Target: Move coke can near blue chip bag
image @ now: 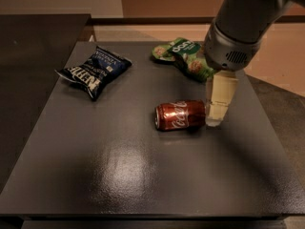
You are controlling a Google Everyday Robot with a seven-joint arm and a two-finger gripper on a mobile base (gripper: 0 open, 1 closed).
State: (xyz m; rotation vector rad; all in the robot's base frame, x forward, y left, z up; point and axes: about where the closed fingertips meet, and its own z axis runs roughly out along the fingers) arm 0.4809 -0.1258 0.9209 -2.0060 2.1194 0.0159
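The coke can (180, 115) lies on its side near the middle of the dark table (119, 175), its script facing up. The blue chip bag (94, 70) lies crinkled at the table's back left, well apart from the can. My gripper (217, 109) hangs down from the grey arm at the upper right, its pale fingers right at the can's right end in the picture. I cannot tell whether it touches the can.
A green chip bag (185, 56) lies at the back of the table, partly behind the arm's grey wrist (233, 44). A dark counter (33, 56) adjoins the table on the left. Tan floor lies beyond the right edge.
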